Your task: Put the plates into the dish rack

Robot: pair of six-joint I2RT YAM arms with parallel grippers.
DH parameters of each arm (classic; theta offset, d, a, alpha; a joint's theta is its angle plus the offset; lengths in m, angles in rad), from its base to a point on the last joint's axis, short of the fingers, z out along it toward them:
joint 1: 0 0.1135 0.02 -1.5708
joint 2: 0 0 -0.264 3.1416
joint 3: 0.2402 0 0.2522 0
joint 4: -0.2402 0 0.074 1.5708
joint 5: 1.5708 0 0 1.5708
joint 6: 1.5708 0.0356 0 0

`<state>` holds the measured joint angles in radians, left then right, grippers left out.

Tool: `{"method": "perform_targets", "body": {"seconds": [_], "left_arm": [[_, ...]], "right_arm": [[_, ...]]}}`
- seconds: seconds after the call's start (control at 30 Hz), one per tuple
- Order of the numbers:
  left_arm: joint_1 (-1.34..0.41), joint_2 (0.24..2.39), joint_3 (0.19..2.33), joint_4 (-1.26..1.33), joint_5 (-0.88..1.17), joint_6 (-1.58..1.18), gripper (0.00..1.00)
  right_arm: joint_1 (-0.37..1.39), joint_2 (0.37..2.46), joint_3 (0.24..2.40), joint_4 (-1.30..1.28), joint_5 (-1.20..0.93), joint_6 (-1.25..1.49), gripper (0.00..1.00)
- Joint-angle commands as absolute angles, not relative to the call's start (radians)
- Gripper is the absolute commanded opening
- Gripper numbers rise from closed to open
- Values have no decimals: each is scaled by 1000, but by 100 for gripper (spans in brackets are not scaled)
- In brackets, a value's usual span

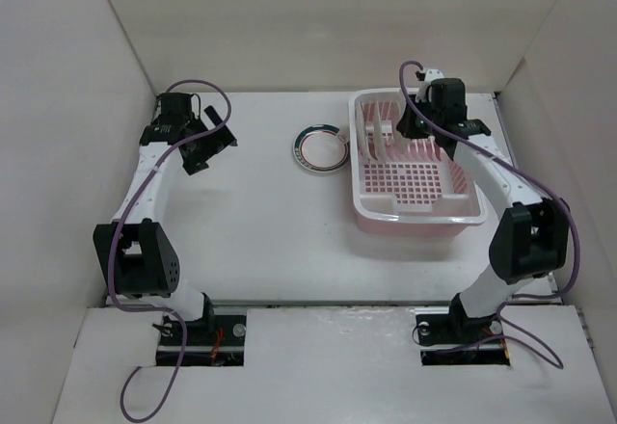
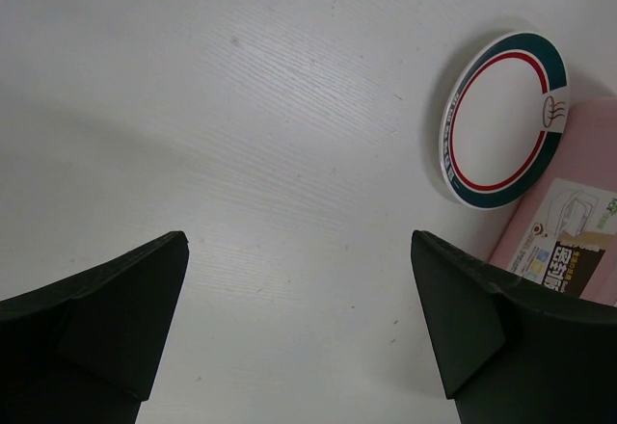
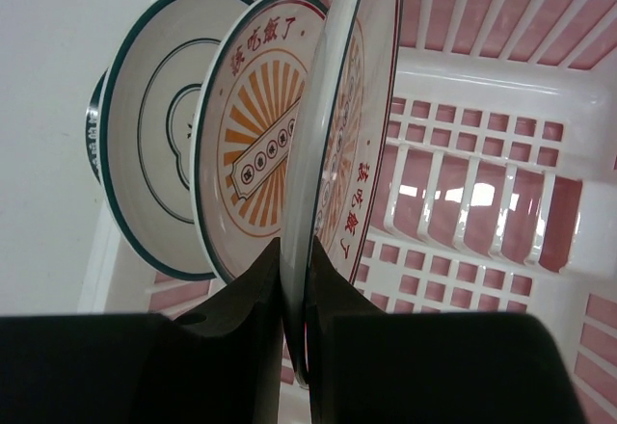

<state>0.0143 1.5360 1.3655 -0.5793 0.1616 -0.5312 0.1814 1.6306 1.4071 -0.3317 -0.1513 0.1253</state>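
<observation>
right gripper (image 3: 294,279) pinches a white orange-sunburst plate (image 3: 349,154) upright in the pink plastic dish rack (image 3: 482,67); released unslotted, it could topple. left gripper (image 2: 297,241) gapes empty.

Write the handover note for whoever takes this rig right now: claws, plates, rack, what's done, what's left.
Left claw: open, empty, over the table to the left of the green-rimmed plate.
Right claw: shut on the rim of a sunburst plate, held on edge inside the dish rack.
Done: ringed plate and second sunburst plate stand on edge in the rack.
To do: release the held plate, then load the green-rimmed plate, which lies flat on the table beside the rack.
</observation>
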Motion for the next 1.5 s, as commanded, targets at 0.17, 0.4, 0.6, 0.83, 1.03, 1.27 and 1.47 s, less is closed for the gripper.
{"method": "perform_targets", "body": {"seconds": [0.17, 0.4, 0.6, 0.83, 1.03, 1.27, 1.47], "left_arm": [[12, 1525, 1374, -566, 167, -514, 100], [12, 1534, 1384, -566, 167, -514, 100], [12, 1543, 1384, -566, 167, -514, 100], [12, 1543, 1384, -566, 167, -514, 100], [12, 1543, 1374, -566, 167, -514, 100], [12, 1543, 1356, -543, 190, -514, 100], [12, 1554, 1303, -431, 297, -537, 100]], "right_arm": [[173, 1647, 1425, -233, -100, 164, 0], [173, 1681, 1434, -233, -91, 173, 0], [173, 1700, 1434, -242, -81, 173, 0], [173, 1718, 1434, -242, -81, 183, 27], [173, 1718, 1434, -242, -81, 183, 35], [173, 1651, 1443, -253, -52, 192, 71], [173, 1542, 1505, -327, 55, 183, 100]]}}
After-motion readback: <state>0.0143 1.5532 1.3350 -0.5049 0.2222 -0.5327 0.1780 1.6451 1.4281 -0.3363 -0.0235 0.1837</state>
